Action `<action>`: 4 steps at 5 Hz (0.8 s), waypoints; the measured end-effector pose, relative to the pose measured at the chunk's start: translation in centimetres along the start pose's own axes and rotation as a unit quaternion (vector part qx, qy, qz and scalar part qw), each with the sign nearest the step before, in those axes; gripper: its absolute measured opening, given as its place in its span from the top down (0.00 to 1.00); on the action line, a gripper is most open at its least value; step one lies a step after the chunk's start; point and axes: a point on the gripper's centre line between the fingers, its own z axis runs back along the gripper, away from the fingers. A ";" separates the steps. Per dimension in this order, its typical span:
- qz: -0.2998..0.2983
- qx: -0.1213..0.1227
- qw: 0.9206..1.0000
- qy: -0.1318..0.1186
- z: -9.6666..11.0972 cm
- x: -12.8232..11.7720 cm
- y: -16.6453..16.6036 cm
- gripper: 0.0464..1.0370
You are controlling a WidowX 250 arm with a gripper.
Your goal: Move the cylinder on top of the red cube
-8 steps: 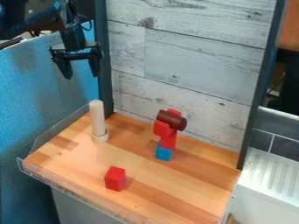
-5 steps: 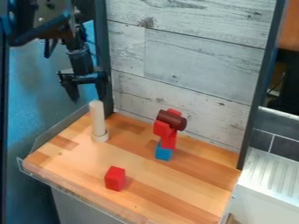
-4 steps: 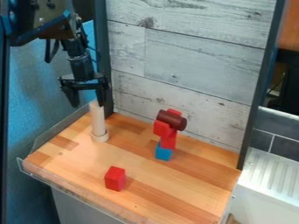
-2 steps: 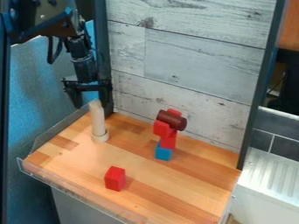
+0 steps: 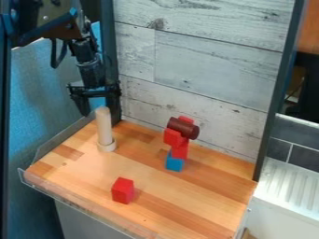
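Camera high, slanted down over wooden tabletop (image 5: 181, 200) toward plank wall (image 5: 205, 65), fairly near.

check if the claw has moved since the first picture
Yes, down and slightly right in the view: the claw was well above the top of the pale cylinder, and is now about level with it.

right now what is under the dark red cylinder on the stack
Under the dark red cylinder are red blocks, and below them a blue block on the wooden tabletop. The cylinder hides where it touches them.
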 end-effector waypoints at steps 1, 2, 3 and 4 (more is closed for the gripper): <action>0.005 0.008 1.000 -0.003 0.0 0.1 0.2 0.04; 0.004 0.019 1.000 -0.008 0.0 0.3 0.1 0.04; -0.007 0.030 0.999 -0.010 -0.2 0.6 -0.7 0.07; -0.008 0.034 0.999 -0.009 -0.2 0.6 -0.9 0.38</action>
